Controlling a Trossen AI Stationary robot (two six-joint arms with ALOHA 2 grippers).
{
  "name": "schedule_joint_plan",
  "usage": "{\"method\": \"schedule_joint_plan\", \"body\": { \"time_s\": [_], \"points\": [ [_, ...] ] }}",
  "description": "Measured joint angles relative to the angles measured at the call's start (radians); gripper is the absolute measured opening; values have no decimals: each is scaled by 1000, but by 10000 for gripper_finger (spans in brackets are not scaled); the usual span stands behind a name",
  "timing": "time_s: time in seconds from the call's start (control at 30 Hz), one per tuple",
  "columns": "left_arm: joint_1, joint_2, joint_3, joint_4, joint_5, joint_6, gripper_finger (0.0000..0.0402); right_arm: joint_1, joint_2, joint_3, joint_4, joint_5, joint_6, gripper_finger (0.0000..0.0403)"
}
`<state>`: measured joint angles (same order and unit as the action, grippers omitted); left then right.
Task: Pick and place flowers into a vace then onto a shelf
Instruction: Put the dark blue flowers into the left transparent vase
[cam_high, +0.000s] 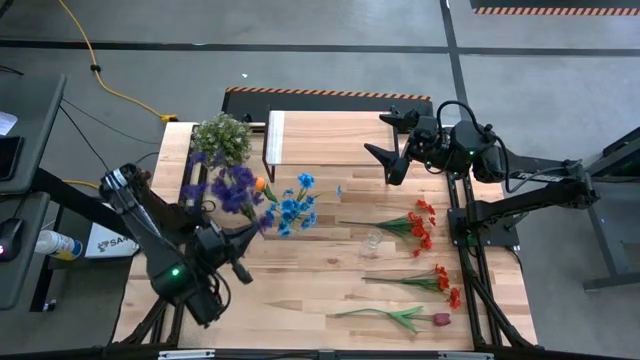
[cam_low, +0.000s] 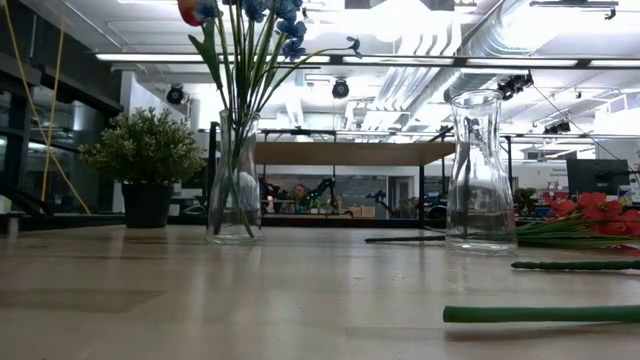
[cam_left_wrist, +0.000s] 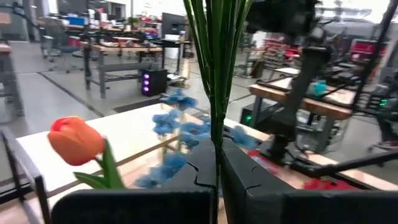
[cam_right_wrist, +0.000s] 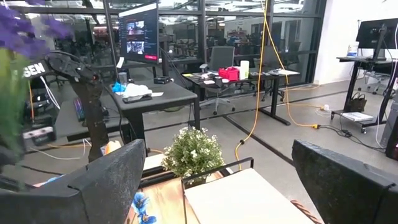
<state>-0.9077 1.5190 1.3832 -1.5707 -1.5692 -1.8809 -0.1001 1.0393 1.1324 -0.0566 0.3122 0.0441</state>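
The blue flowers (cam_high: 285, 208) and one orange bloom stand as a bunch in a clear vase (cam_low: 234, 178) on the left part of the tabletop (cam_high: 300, 285). The left claw (cam_high: 258, 228) is closed on the green stems (cam_left_wrist: 217, 81) of the purple flowers, high over the table, as its wrist view shows, the stems running up between its two dark fingers (cam_left_wrist: 245, 180).

Risk, as a judgement: the grip is on the stems, not on the glass. A lift from here would only raise the purple flowers, not draw the bunch out of the vase or tip the narrow vase over.

A second, empty glass vase (cam_low: 481, 172) stands toward the middle of the tabletop. Red flowers (cam_high: 418, 228) lie flat to the right of it, with another red stem (cam_high: 440, 282) and a dark pink tulip (cam_high: 405, 317) nearer the front edge; these remain to be picked.

The shelf (cam_high: 330, 138) sits at the far edge, its light plank top bare. The bushy potted plant (cam_high: 221, 136) stands just beside its left end, near the bunch, and could be brushed on the way across. The right claw (cam_high: 392, 145), fingers spread wide and holding nothing, hovers over the shelf's right end, and would crowd a placement there.
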Motion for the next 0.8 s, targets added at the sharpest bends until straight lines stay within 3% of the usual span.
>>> {"method": "schedule_joint_plan", "body": {
  "time_s": [0.53,0.8],
  "points": [
    [40,-65,-186,13,0,-123,35,0,0,0,0,61,0,394],
    [47,-65,-270,127,-4,-114,35,0,0,0,0,64,0,394]
  ]
}}
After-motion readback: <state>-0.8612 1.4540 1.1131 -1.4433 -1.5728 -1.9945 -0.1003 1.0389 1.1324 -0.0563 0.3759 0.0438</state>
